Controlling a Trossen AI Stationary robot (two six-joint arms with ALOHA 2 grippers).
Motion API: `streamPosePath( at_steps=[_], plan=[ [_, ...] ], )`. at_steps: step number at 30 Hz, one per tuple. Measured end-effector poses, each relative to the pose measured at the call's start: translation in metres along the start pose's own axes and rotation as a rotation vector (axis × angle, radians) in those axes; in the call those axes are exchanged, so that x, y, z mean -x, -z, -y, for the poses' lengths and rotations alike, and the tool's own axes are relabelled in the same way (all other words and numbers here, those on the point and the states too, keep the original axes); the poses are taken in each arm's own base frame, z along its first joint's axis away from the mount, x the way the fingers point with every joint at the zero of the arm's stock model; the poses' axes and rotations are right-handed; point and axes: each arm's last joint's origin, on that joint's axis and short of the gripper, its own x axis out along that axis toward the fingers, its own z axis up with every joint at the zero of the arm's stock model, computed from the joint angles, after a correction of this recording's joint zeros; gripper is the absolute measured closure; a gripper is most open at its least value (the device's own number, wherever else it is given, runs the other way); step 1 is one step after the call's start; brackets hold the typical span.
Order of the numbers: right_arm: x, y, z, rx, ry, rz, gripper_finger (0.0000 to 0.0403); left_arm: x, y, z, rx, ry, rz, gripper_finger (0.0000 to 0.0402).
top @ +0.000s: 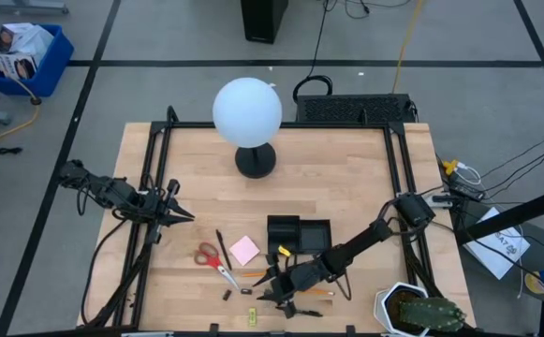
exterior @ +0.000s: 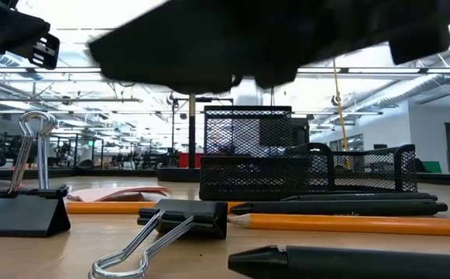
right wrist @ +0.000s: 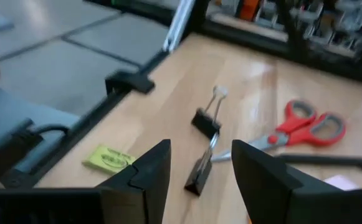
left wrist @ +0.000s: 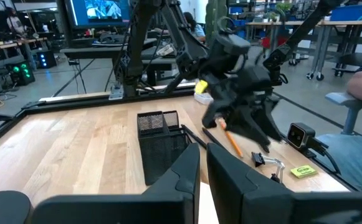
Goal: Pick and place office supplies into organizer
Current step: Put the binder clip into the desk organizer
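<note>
Right gripper (right wrist: 196,171) hovers, jaws spread, over a binder clip (right wrist: 200,174) lying on the tabletop (top: 346,168) near the scissors (right wrist: 305,127). Recommend centring before closing. Left gripper (top: 180,214) waits apart, jaws nearly together.

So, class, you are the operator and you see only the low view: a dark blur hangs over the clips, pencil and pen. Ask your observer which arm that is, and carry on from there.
Observer: It is the right arm. From above, the right gripper is over the front of the table, just in front of the organizer.
Operator: Is it holding anything?
Observer: No. Its wrist view shows the fingers open, with a black binder clip lying on the wood below the gap, not gripped.
Operator: And the other arm?
Observer: The left gripper is at the table's left side, away from the supplies.
</note>
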Motion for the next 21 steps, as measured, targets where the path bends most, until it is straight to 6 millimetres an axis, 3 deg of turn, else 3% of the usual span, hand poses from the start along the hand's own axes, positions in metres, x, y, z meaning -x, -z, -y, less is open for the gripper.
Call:
streamPosePath(
  at_steps=[5,21],
  plan=[
    [-0.019,0.006,0.004,-0.024,0.015,-0.058,0.0234,0.000,0.000,0.000,0.001,0.000,0.004,0.0364],
    [-0.020,0.001,0.013,-0.126,0.027,-0.006,0.0238,0.000,0.000,0.000,0.000,0.001,0.001,0.0364]
  ],
)
